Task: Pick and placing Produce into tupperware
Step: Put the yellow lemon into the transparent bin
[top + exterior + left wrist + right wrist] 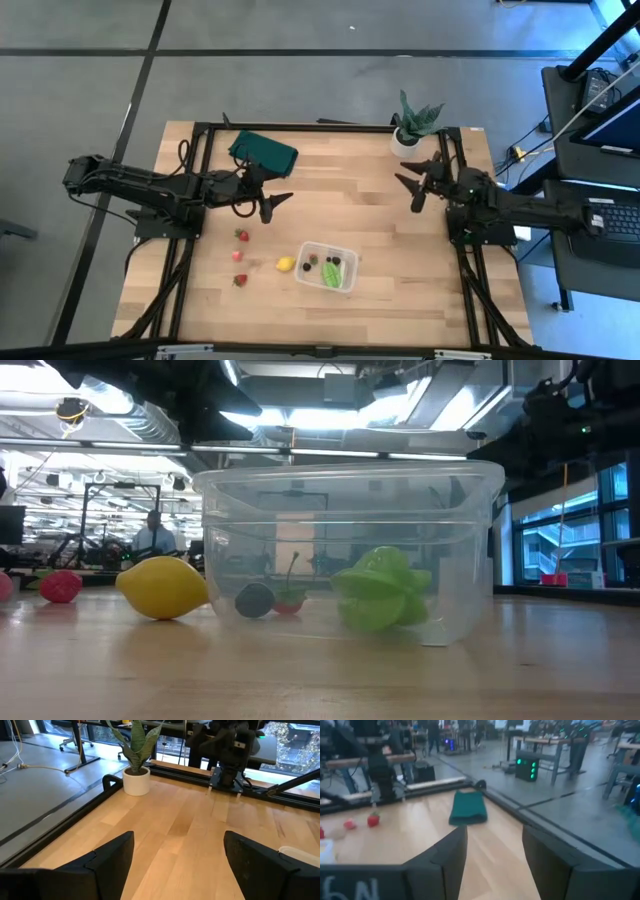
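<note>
The clear tupperware (327,266) stands on the table near the middle front. It holds a light green piece (380,590) and dark berries (331,272). A yellow lemon (285,264) lies on the table just left of it. Two red strawberries (241,235) (237,255) (239,280) and a pink piece lie farther left. My left gripper (272,190) is open and empty, above the table behind the strawberries. My right gripper (412,185) is open and empty at the back right, near the potted plant.
A dark green folded cloth (263,150) lies at the back left, behind my left gripper. A spiky plant in a white pot (413,128) stands at the back right edge. A black frame rail (300,126) runs around the tabletop.
</note>
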Robot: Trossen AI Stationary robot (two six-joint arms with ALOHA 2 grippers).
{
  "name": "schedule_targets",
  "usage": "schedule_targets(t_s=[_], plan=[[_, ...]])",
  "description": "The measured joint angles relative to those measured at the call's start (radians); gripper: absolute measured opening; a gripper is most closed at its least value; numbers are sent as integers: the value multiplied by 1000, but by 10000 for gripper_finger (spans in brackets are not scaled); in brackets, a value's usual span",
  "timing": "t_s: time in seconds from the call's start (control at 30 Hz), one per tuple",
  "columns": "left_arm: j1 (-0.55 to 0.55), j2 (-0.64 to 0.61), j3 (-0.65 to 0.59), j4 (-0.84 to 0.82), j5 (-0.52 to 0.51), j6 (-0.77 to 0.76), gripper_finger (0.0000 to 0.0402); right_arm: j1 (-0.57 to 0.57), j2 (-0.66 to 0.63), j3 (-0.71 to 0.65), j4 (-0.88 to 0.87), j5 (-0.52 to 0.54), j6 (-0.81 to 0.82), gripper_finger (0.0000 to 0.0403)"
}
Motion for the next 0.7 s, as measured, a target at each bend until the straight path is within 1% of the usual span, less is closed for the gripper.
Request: schedule_targets(t_s=[0.27,0.43,0.6,0.7], plan=[[0,0,0,0,0,0,300,-63,-94,0,-11,-1,-29,193],[0,0,0,0,0,-4,300,-70,-179,0,-106,-1,-24,193],[0,0,0,0,0,1,300,-70,-266,0,-186,-11,24,193],[-2,0,28,-23,37,9,300,-69,-298,0,-221,-41,37,193]])
